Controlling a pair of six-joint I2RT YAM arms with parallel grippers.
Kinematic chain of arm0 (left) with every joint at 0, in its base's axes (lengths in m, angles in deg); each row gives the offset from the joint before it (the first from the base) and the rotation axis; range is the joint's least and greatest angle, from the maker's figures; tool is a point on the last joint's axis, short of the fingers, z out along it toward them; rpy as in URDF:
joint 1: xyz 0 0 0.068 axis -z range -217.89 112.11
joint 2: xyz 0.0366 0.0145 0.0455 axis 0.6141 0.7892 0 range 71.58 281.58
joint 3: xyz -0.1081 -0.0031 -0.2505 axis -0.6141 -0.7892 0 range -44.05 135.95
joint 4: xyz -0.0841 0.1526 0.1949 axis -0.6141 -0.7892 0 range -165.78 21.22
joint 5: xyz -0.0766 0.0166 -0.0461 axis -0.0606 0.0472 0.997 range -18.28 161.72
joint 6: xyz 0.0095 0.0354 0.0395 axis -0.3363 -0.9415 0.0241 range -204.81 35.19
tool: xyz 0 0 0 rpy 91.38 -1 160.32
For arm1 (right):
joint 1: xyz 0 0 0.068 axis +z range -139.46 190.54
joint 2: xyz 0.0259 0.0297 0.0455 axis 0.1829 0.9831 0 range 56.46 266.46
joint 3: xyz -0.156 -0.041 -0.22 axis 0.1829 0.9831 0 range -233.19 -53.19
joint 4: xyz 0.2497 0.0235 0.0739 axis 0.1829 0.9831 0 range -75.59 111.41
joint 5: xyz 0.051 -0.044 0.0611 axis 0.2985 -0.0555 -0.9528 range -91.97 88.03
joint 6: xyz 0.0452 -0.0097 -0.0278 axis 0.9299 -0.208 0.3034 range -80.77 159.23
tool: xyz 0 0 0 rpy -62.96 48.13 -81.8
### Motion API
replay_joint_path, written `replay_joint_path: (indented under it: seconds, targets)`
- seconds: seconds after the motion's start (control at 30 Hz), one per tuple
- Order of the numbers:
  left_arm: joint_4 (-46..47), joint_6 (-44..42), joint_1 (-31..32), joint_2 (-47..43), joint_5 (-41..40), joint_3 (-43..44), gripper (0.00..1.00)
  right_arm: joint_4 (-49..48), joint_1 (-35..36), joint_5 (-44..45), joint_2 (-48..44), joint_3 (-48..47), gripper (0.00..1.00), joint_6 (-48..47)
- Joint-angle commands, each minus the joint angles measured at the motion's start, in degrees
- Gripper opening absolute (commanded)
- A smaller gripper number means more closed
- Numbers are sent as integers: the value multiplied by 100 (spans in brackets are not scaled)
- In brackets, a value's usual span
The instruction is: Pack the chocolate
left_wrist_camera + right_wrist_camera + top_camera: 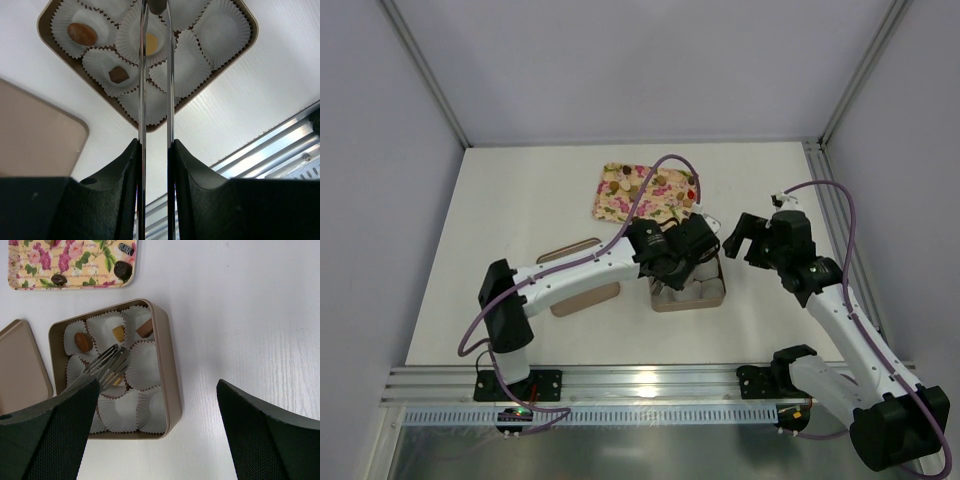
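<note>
Left wrist view: left gripper [155, 146] clenches metal tongs [142, 90] above the tin [41, 22], dark chocolate [151, 44] between the blades; it should release centred over a paper cup [129, 31]. Right gripper [157, 392] gapes, empty.

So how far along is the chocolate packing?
Partway. Several pieces sit in paper cups in the box, including a round brown one, a tan one and a dark square one. The left gripper hangs over the box; its tongs hold a dark piece. Other cups are empty, chocolates lie on the floral tray, and the right gripper is open and empty.
</note>
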State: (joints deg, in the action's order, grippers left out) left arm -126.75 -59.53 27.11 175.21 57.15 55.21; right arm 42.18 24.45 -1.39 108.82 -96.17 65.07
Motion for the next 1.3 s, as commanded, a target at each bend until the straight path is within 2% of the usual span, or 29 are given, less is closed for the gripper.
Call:
replay_joint_path:
  seconds: [0.0,0.87,1.27]
  targets:
    - [287,197,127,-300,-125,-3,25,-8,-20,144,-121,-237,99,17]
    - [524,47,260,429,-204,216,36,27,-29,109,-191,-202,99,-9]
    - [367,-32,260,368,-362,524,40,53,-29,118,-182,-272,99,-27]
